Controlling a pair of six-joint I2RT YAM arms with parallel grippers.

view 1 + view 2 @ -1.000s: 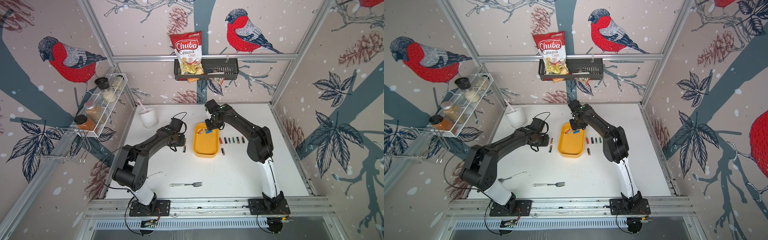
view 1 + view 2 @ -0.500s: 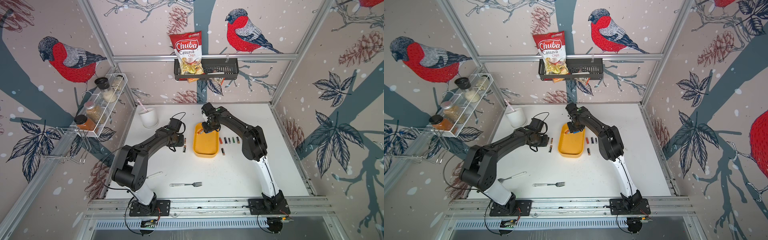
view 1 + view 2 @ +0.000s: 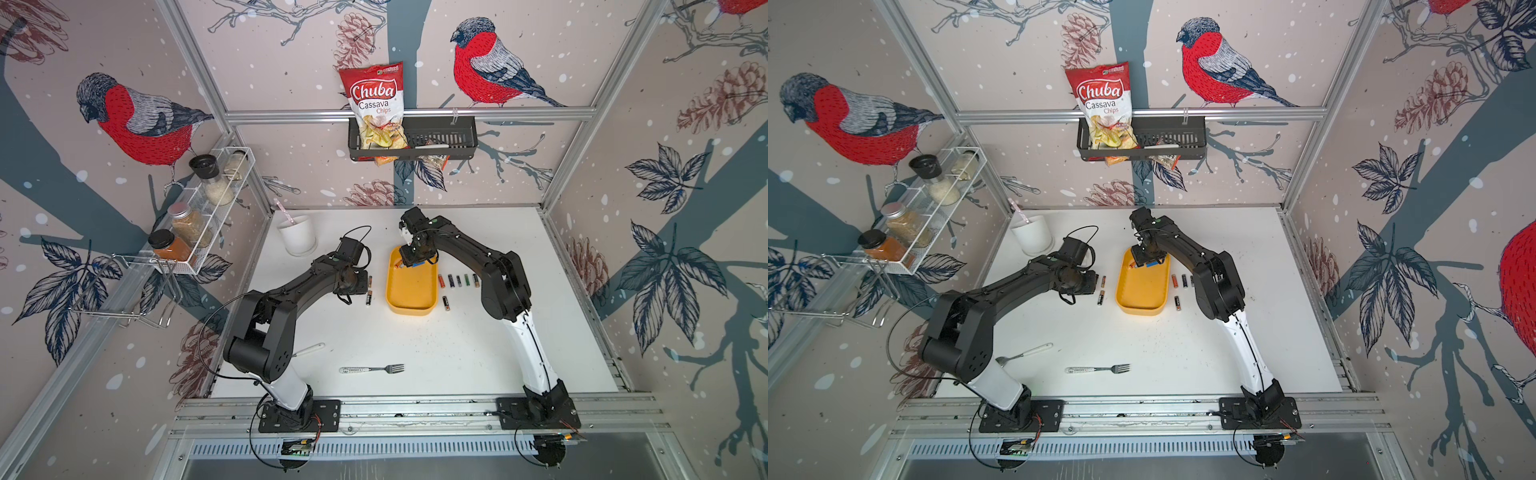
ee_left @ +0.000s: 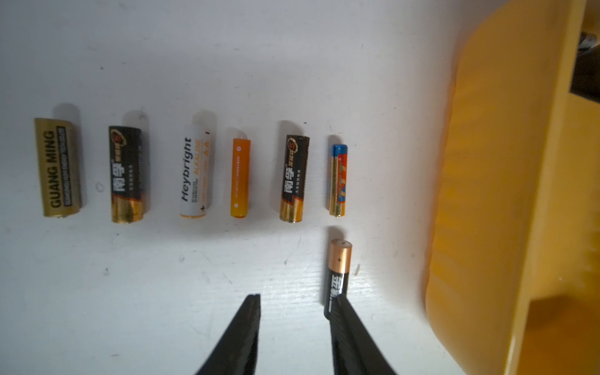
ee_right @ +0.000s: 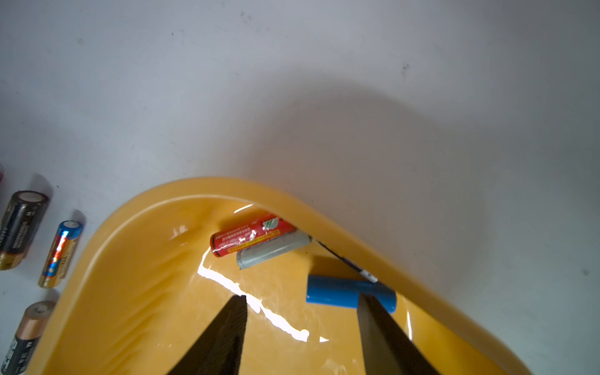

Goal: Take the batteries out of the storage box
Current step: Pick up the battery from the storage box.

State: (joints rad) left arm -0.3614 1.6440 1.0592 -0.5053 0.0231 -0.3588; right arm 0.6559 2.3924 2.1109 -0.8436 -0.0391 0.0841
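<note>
Box edge: the yellow storage box (image 3: 411, 309) sits mid-table, its long side running front to back, with a low wall and a rounded rim.
Left of the box: we see a left row (image 4: 240, 177) of batteries leading away from the box wall. The nearest one is just beside the wall, not touching it.
Right of the box: a right row (image 3: 458, 280) lies just beside that wall, under the right arm.
Open room: bare table (image 3: 415, 345) stretches from the box's near end to the fork (image 3: 372, 368). The spoon (image 3: 1023, 354) lies by the left arm, and the white cup (image 3: 297, 239) stands at the back left, well apart from the box.
Batteries in the box: four, at its back end, one mostly hidden by the rim. The red battery (image 5: 251, 235) and grey battery (image 5: 272, 250) lie touching side by side under the rim, and the blue battery (image 5: 331, 290) lies apart from them near the wall.
Batteries left of the box: seven, six in the row and a copper-topped battery (image 4: 339, 266) in front of it.
Batteries right of the box: six in a top view, five in the row and a lone battery (image 3: 445, 303) nearer the front.
Left claw (image 4: 296, 298): low over the table, moderately spread, with nothing between the jaws. One finger (image 4: 350, 324) overlaps the copper-topped battery's end, and we cannot tell whether they touch.
Right claw (image 5: 302, 297): inside the box, spread wide and holding nothing. One finger (image 5: 380, 324) covers part of the blue battery, and we cannot tell whether it makes contact.
</note>
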